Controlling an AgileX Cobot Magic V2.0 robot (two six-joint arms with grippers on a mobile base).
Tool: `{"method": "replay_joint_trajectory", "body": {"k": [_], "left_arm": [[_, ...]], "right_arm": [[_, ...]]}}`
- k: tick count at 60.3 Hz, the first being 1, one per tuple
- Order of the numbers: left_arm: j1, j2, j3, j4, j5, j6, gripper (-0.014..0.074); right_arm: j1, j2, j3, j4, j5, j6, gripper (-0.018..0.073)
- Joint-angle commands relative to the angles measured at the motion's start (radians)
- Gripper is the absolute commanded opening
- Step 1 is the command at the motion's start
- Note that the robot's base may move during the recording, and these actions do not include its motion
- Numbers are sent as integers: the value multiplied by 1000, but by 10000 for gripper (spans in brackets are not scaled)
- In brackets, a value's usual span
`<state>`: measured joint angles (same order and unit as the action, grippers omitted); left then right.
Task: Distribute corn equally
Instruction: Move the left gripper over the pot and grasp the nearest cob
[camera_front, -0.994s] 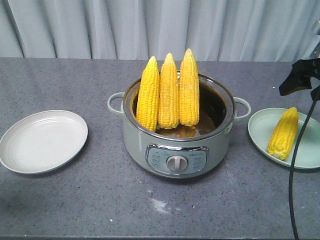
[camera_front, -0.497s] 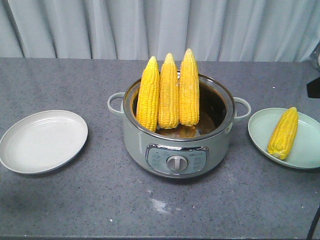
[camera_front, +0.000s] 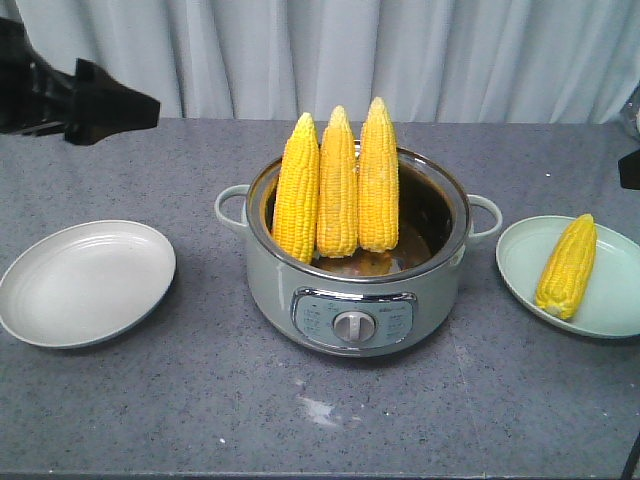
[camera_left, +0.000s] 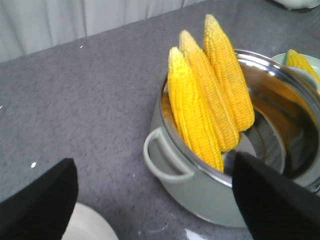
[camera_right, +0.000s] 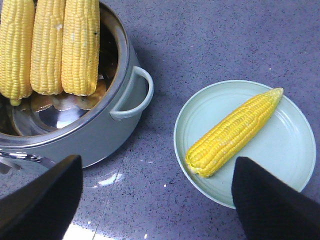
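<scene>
Three corn cobs (camera_front: 337, 185) stand upright, tips up, leaning on the back rim of a pale green cooking pot (camera_front: 355, 300) at the table's middle. A fourth corn cob (camera_front: 567, 267) lies on the pale green plate (camera_front: 610, 295) to the right. The white plate (camera_front: 85, 283) on the left holds nothing. My left gripper (camera_front: 120, 105) hovers open at the far left, above that plate; its wrist view shows the cobs (camera_left: 200, 115) ahead. My right gripper (camera_right: 157, 161) hangs open above the table, at the far right.
A grey curtain hangs behind the speckled grey table (camera_front: 200, 420). The pot has side handles (camera_front: 228, 207) and a front control panel with a knob (camera_front: 352, 325). A black part of the right arm (camera_front: 630, 168) shows at the right edge.
My right gripper has pulled back to the right, almost out of the front view. My left gripper has come into view at the upper left. The corn has not moved.
</scene>
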<state>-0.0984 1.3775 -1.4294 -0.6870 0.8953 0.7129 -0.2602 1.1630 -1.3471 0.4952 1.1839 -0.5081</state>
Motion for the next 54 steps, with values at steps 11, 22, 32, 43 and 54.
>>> {"method": "replay_joint_trajectory", "body": {"k": [11, 22, 32, 43, 54], "left_arm": [[-111, 246, -254, -115, -13, 165, 592], [-180, 404, -388, -115, -12, 200, 592], [-221, 507, -488, -115, -14, 200, 592], [-240, 585, -564, -114, -27, 188, 592], [-240, 617, -579, -111, -55, 182, 592]], "right_arm": [[-7, -17, -21, 45, -45, -8, 580], [-7, -17, -21, 45, -45, -8, 580], [-7, -17, -21, 46, -44, -8, 580], [-7, -17, -21, 55, -39, -8, 580], [-7, -17, -21, 57, -37, -8, 580]]}}
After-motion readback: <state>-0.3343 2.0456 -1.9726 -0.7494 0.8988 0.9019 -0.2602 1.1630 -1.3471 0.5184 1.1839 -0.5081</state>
